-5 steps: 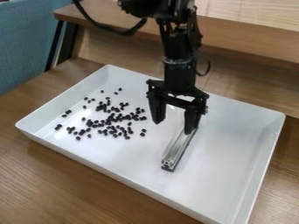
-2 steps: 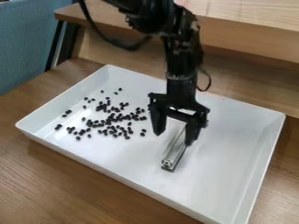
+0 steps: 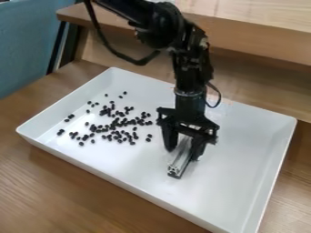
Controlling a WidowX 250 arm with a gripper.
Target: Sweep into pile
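The metal bar [image 3: 176, 169] lies in the white tray [image 3: 243, 159], to the right of the scattered black beans [image 3: 115, 123]. The tool [image 3: 182, 154] is around its far part; I cannot tell if it is clenched on the bar. To take it well, the grasp should be firm and centred, so the bar does not turn while sweeping.

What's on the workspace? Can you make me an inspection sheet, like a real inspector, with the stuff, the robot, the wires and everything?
Surface: white tray on a wooden table.
Job's things: small dark pieces scattered in the tray's left part, not one neat pile; metal bar right of them.
Clutter: nothing seen.
Gripper: open, fingers apart, either side of the bar.
Cables: black cable looping beside the arm.
Surroundings: blue surface at upper left, wooden ledge behind.
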